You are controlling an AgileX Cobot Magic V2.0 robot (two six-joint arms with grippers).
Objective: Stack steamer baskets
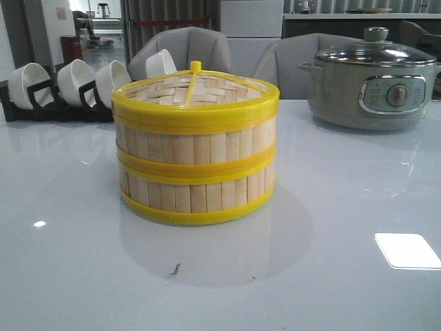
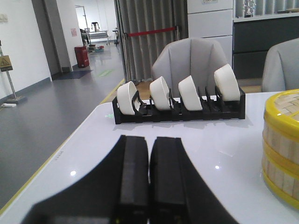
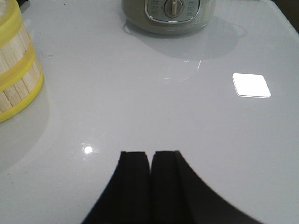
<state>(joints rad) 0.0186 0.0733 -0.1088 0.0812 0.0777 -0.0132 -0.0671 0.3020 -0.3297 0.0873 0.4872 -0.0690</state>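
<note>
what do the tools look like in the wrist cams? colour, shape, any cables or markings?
Left tool: two matte black, flat-faced rectangular fingers, widening into curved black bases. Right tool looks the same: black blocky fingers with squared tips. No cables or markings show. The front view shows neither arm.

Front cam sits low at bench (image 1: 331, 276) level, facing forward, close to the stacked steamer baskets (image 1: 196, 153). Left wrist cam looks toward the bowl rack (image 2: 180, 111); right wrist cam toward the pot (image 3: 169, 14). Both catch the baskets' edge.
</note>
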